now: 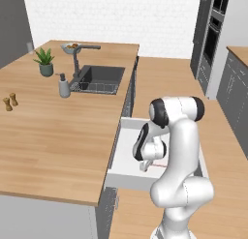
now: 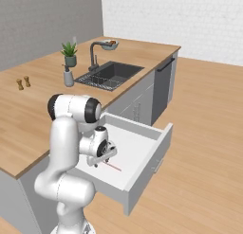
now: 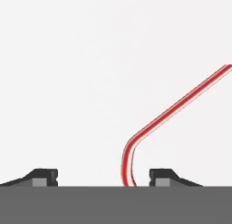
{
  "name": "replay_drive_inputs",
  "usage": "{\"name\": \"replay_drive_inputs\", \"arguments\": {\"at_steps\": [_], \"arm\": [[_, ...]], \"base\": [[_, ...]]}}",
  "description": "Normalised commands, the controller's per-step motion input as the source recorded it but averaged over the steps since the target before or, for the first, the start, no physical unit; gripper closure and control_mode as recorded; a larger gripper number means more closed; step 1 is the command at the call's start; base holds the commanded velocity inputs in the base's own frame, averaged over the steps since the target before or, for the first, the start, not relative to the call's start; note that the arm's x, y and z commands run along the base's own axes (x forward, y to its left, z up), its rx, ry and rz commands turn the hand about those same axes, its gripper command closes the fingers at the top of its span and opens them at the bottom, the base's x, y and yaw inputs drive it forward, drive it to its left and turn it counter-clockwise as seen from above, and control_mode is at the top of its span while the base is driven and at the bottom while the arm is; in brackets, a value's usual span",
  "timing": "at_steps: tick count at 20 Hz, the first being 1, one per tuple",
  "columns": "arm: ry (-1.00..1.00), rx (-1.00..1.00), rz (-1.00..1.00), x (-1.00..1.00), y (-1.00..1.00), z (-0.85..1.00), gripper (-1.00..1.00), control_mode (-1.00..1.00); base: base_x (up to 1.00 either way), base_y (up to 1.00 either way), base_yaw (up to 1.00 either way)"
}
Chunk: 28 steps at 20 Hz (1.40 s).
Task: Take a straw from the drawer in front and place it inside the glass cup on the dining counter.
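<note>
The drawer [image 1: 115,153] [image 2: 148,174] stands pulled out from under the dining counter [image 1: 58,136] [image 2: 33,119], white inside. On its floor lies the thin red straw [image 3: 181,103] [image 2: 113,167] [image 1: 159,163]. My gripper [image 3: 103,177] [image 2: 97,163] [image 1: 144,168] is down inside the drawer and open. The straw's short bent end lies between the fingertips [image 3: 161,175], close to the right one in the hand view. A small pale glass cup [image 1: 30,47] stands at the counter's far left corner.
On the counter are a dark sink [image 1: 99,78] with a faucet [image 1: 77,59], a soap dispenser [image 1: 64,85], a potted plant [image 1: 45,61], a fruit bowl [image 1: 71,48] and two small wooden shakers [image 1: 9,101]. Grey cabinets and an oven tower [image 1: 210,35] line the right.
</note>
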Motion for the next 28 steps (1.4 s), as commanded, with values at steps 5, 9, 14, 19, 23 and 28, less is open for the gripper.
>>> {"name": "replay_drive_inputs", "arguments": {"at_steps": [5,9,14,19,23,28], "arm": [[-0.02,-0.01,-0.1,0.0,0.0,-0.27,1.0,-1.0],[-0.01,0.0,-0.12,0.06,0.0,-0.1,1.0,-1.0],[-0.06,-0.04,-0.14,0.06,0.0,-0.12,1.0,-1.0],[-0.07,-0.03,-0.13,0.03,0.0,-0.01,1.0,-1.0],[-0.01,-0.01,-0.13,0.05,-0.02,0.18,1.0,-1.0],[0.0,0.0,-0.13,0.18,-0.1,0.34,1.0,-1.0]], "base": [[0.0,0.0,0.0],[0.0,0.0,0.0],[0.0,0.0,0.0],[0.0,0.0,0.0],[0.0,0.0,0.0],[0.0,0.0,0.0]]}}
